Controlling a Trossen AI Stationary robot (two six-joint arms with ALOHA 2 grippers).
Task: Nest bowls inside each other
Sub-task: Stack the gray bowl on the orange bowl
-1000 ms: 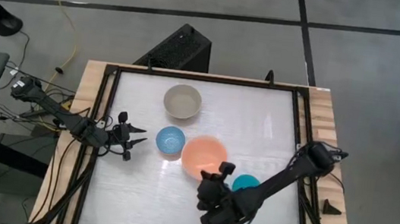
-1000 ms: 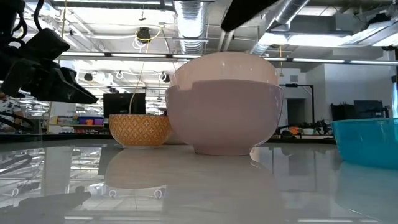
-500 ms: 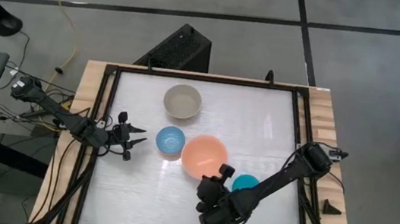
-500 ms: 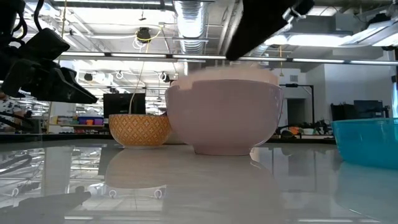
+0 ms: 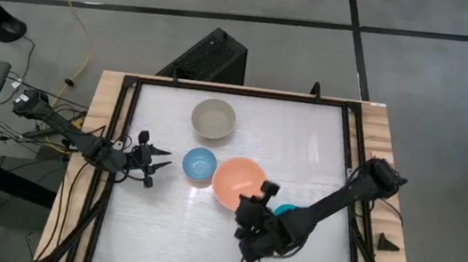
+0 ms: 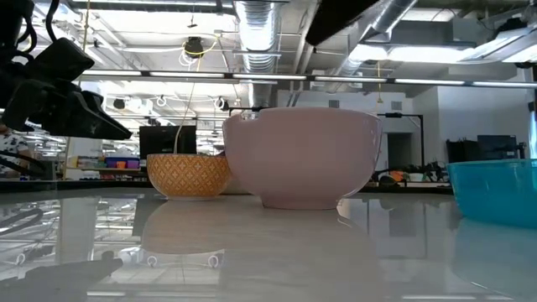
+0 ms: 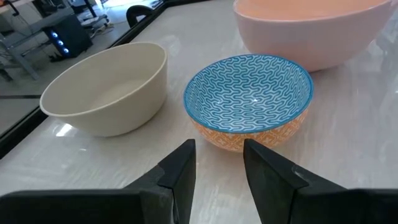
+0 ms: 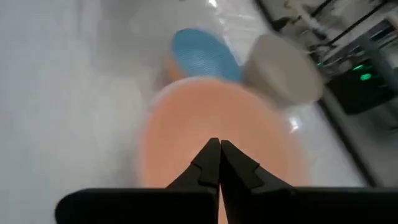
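Four bowls rest on their bases on the white table. The grey-beige bowl point(image 5: 214, 119) is farthest. The small blue-patterned bowl point(image 5: 199, 163) sits next to the salmon-orange bowl point(image 5: 237, 182). The teal bowl point(image 5: 286, 211) is partly hidden under my right arm. My right gripper point(image 8: 219, 147) is shut on nothing and hangs above the salmon bowl's right side point(image 5: 260, 191). My left gripper point(image 7: 219, 163) waits open at the table's left point(image 5: 154, 161), facing the patterned bowl point(image 7: 249, 99).
A black rail point(image 5: 230, 88) frames the table, with wooden strips point(image 5: 102, 115) outside it. A black box point(image 5: 207, 56) stands beyond the far edge. Bare table lies at the near left point(image 5: 158, 238) and far right point(image 5: 305, 131).
My right gripper has risen, still shut, and has shifted a little toward the table's right and far edges. In the low view, the salmon bowl's raised far side has sunk, and the bowl now sits level. The other bowls have stayed put.
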